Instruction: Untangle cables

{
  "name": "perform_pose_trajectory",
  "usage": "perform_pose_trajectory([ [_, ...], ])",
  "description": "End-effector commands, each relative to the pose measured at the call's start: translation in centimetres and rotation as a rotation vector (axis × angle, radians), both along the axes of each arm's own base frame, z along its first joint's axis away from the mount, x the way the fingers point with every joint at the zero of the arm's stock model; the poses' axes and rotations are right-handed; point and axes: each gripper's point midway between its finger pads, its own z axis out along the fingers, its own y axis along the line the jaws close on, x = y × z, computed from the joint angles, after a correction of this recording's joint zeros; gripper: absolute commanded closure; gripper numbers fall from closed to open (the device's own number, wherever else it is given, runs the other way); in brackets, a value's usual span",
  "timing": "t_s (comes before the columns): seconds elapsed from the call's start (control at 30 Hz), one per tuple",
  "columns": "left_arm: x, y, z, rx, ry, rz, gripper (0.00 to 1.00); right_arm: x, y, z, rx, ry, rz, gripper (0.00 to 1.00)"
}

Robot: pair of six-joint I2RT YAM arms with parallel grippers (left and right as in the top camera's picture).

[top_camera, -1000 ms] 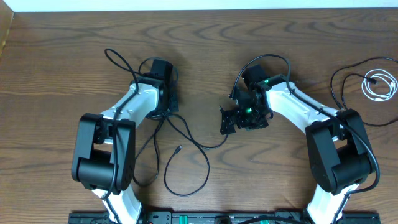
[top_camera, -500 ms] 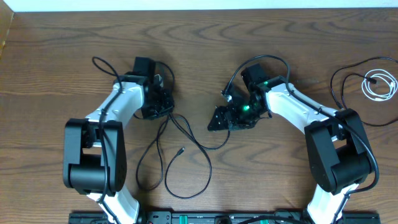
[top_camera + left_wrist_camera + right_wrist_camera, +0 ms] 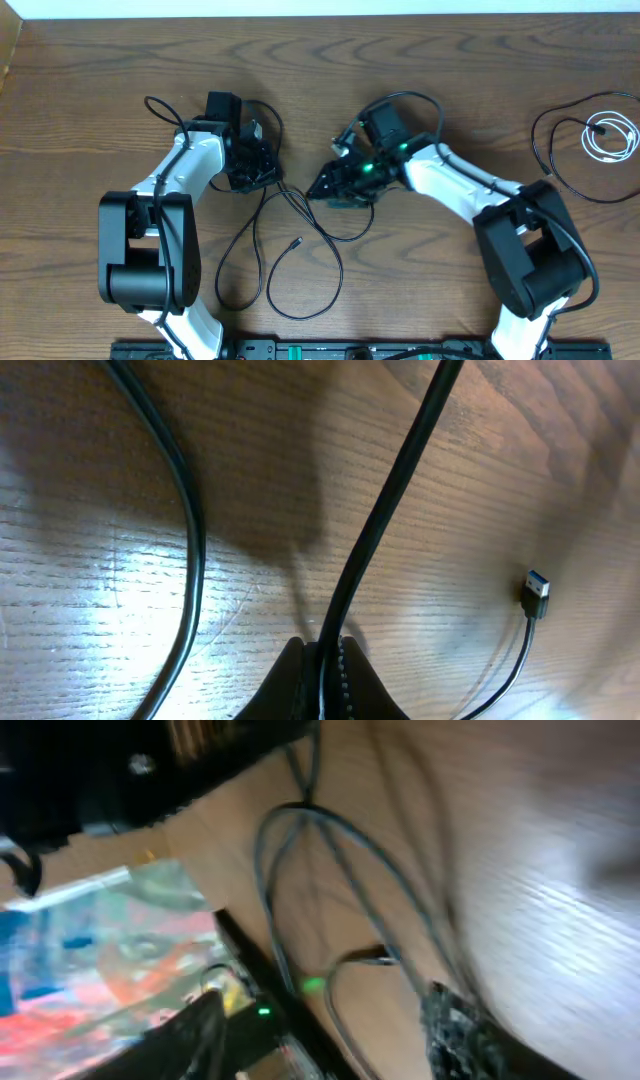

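Thin black cables (image 3: pixel 290 215) cross and loop over the middle of the wooden table, with a small plug end (image 3: pixel 297 241) lying inside the loops. My left gripper (image 3: pixel 258 168) is shut on one black cable (image 3: pixel 385 510), which runs up and away from the fingertips (image 3: pixel 300 665). Another strand (image 3: pixel 185 510) and a USB plug (image 3: pixel 537 592) lie beside it. My right gripper (image 3: pixel 318 190) points left at the crossing. In the blurred right wrist view its fingers (image 3: pixel 455 1025) stand apart, with cable strands (image 3: pixel 340 890) on the table between and ahead of them. A white cord (image 3: pixel 610 135) is coiled at the far right.
Another black cable (image 3: pixel 545 150) curves around the white coil near the table's right edge. Thick black wires run along both arms. The arm bases and a black rail (image 3: pixel 300 350) line the front edge.
My left gripper moved up, drawing its cable with it. My right gripper swung left to the cable crossing, and its jaws look narrower than before.
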Motion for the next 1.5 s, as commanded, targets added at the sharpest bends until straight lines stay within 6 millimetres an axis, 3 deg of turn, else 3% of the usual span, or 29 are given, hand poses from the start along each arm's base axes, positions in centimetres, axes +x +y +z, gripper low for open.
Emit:
perform_pose_trajectory([
  [0.0,0.3,-0.1,1.1,-0.009,-0.028,-0.012,0.93,-0.7,1.4,0.1,-0.028,0.116,-0.076,0.49],
  [0.2,-0.3,-0.8,1.5,-0.057,-0.023,-0.048,0.93,-0.4,2.2,-1.7,-0.15,0.17,-0.222,0.69],
  [0.67,-1.2,-2.0,2.2,-0.141,0.014,-0.058,0.92,0.9,2.6,-5.9,-0.221,0.165,-0.301,0.73],
  [0.77,-1.4,-2.7,2.7,-0.192,0.021,-0.063,0.92,2.1,2.4,-6.9,-0.23,0.13,-0.331,0.81],
  [0.87,-1.6,-3.2,3.0,-0.225,0.031,-0.067,0.92,3.4,1.9,-7.3,-0.248,0.084,-0.374,0.95],
  [0.93,-1.8,-3.3,3.1,-0.233,0.039,-0.066,0.93,4.1,1.8,-7.3,-0.248,0.053,-0.395,0.97],
  [1.1,-2.0,-3.5,3.3,-0.251,0.049,-0.068,0.92,5.2,2.5,-6.5,-0.203,0.007,-0.401,0.9],
  [1.17,-1.9,-3.3,3.2,-0.239,0.039,-0.073,0.93,5.3,2.4,-6.5,-0.2,-0.023,-0.382,0.99],
  [1.27,-1.7,-2.4,2.5,-0.183,0.037,-0.062,0.92,5.5,2.2,-6.3,-0.18,-0.085,-0.315,0.97],
  [1.4,-1.5,-1.1,1.6,-0.088,0.033,-0.052,0.92,5.9,1.8,-4.1,-0.071,-0.058,-0.258,0.76],
  [1.47,-1.4,-0.7,1.4,-0.06,0.027,-0.048,0.93,6.3,1.0,-3.3,-0.03,-0.031,-0.258,0.61],
])
